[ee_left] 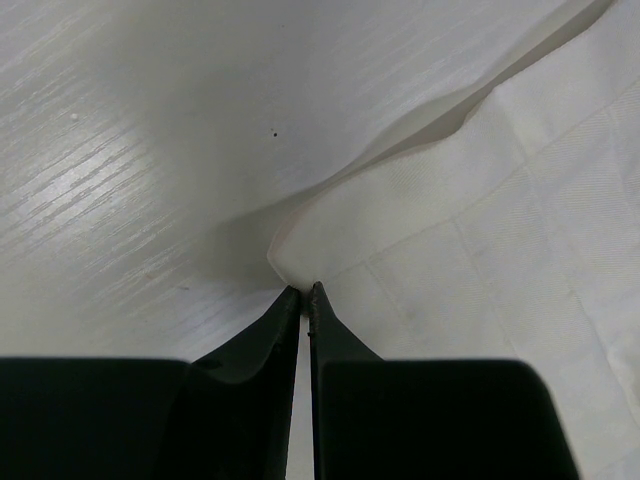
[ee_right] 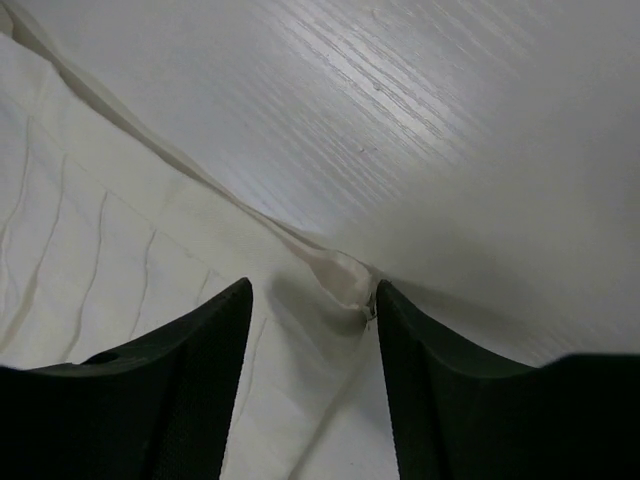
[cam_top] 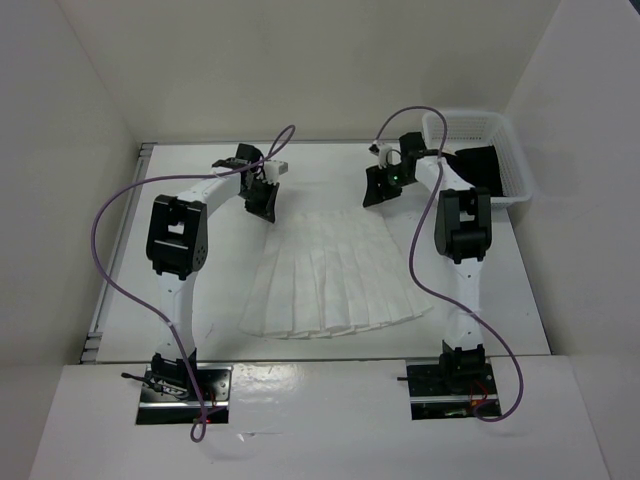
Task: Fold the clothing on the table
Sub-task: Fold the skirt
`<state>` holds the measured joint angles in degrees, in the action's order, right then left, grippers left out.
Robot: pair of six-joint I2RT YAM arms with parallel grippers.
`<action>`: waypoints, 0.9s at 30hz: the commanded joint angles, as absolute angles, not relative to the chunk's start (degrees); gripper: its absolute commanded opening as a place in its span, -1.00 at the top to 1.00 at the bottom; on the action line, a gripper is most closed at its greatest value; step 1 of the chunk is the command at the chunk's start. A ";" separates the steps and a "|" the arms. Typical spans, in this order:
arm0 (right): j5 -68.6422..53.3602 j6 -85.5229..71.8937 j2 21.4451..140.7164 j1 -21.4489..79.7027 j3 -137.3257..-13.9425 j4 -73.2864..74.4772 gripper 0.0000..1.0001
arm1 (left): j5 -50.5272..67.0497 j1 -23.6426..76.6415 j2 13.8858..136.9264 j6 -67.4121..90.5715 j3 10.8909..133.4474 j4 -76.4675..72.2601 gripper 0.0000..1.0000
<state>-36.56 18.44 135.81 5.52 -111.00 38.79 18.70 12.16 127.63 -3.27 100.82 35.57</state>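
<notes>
Left fingers (ee_left: pixel 297 305) are pressed together, a thin slit between their tips, and the far left corner of the pleated skirt (ee_left: pixel 480 230) runs right into those tips, apparently pinched. Its edge rises off the bench (ee_left: pixel 130 150) in a shadowed fold beside them. Right fingers (ee_right: pixel 235 310) stand apart, straddling the crumpled far right corner of the skirt without clamping it. The corner sits close against the inner face of one finger.

From above, both pairs of fingertips are hidden under the wrist housings, and so are the two far corners of the skirt. Each wrist camera cuts off all but one corner.

The skirt lies fanned out mid-bench between the two arms, narrow end away from the bases and wide hem toward them. Something black in the white mesh basket (cam_top: pixel 505 150) at the far right is hard to make out.
</notes>
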 commanded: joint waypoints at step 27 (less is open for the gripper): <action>-12.76 13.10 127.62 7.56 -113.47 28.41 1.00 | 11.60 11.34 128.23 -2.56 120.92 34.37 0.81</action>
<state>-21.56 15.09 133.32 7.66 -111.18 34.48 15.00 12.62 127.70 -2.83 117.69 35.24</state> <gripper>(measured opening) 0.036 0.098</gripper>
